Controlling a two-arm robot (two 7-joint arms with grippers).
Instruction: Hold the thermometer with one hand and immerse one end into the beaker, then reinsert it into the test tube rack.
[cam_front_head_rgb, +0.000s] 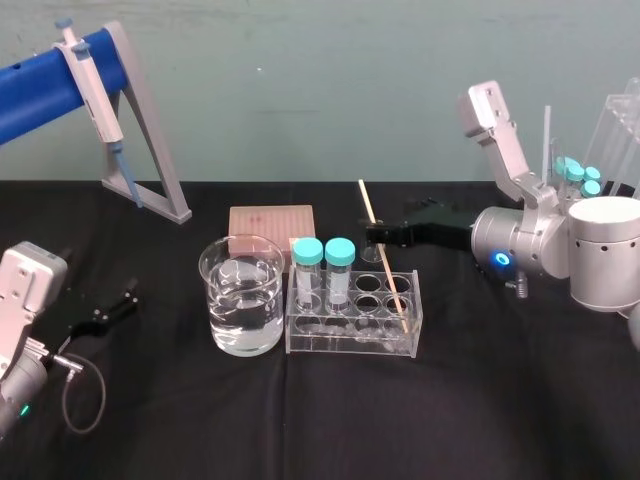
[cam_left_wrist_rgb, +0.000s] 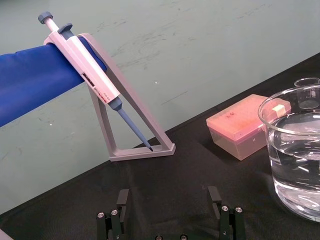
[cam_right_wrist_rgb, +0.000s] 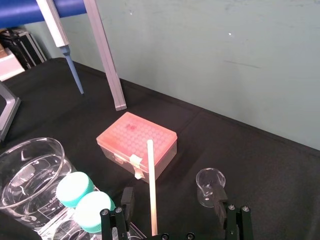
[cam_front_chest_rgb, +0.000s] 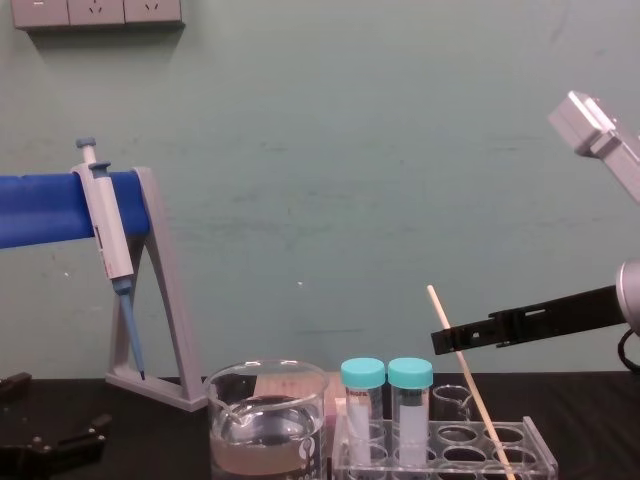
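The thermometer (cam_front_head_rgb: 368, 203) is a thin cream rod leaning in the right side of the clear test tube rack (cam_front_head_rgb: 350, 346), its top tilted back and to the left. My right gripper (cam_front_head_rgb: 374, 236) reaches in from the right at the rod's mid-height. In the right wrist view the thermometer (cam_right_wrist_rgb: 151, 175) stands between the open fingers (cam_right_wrist_rgb: 127, 201), touching neither. The large beaker (cam_front_head_rgb: 243, 295), holding clear liquid, stands just left of the rack. My left gripper (cam_front_head_rgb: 115, 305) rests open low at the table's left, its fingers (cam_left_wrist_rgb: 122, 199) apart with nothing between them.
Two teal-capped tubes (cam_front_head_rgb: 323, 270) stand in the rack's left end. A pink tip box (cam_front_head_rgb: 271, 222) and a small beaker (cam_right_wrist_rgb: 210, 186) sit behind the rack. A pipette (cam_front_head_rgb: 95, 95) hangs on the grey stand (cam_front_head_rgb: 150, 150) at the back left. More capped tubes (cam_front_head_rgb: 580, 175) stand at the far right.
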